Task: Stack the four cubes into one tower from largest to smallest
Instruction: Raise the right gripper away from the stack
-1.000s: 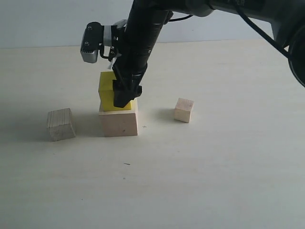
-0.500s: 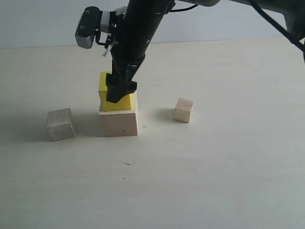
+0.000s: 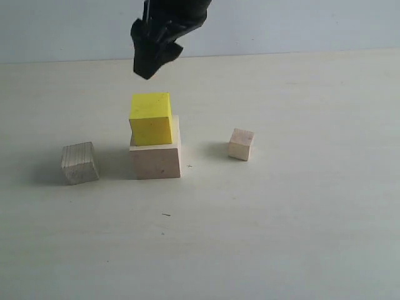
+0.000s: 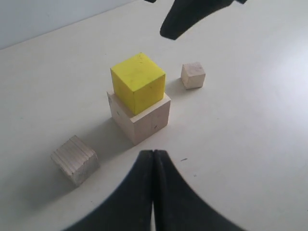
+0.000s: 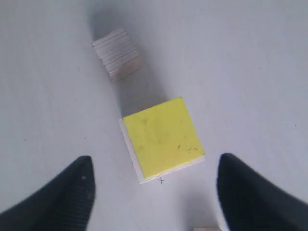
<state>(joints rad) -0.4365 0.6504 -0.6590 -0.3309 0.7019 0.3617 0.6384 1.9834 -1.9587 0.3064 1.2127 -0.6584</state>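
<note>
A bright yellow cube [image 3: 150,119] rests on the largest pale wood cube [image 3: 156,160], slightly turned and set toward its left rear corner. The medium wood cube [image 3: 80,162] lies on the table to the left, and the smallest wood cube [image 3: 241,144] to the right. My right gripper [image 3: 150,67] hangs well above the yellow cube [image 5: 162,137]; its fingers [image 5: 82,183] stand wide apart, open and empty. My left gripper [image 4: 154,155] is shut on nothing, in front of the stack [image 4: 139,103].
The pale tabletop [image 3: 281,219] stretches around the cubes, with a light wall behind. The right arm's dark fingers [image 4: 187,19] show at the upper edge of the left wrist view.
My right gripper has lifted straight up off the yellow cube, leaving it on the large wood cube. The cubes have not shifted.
</note>
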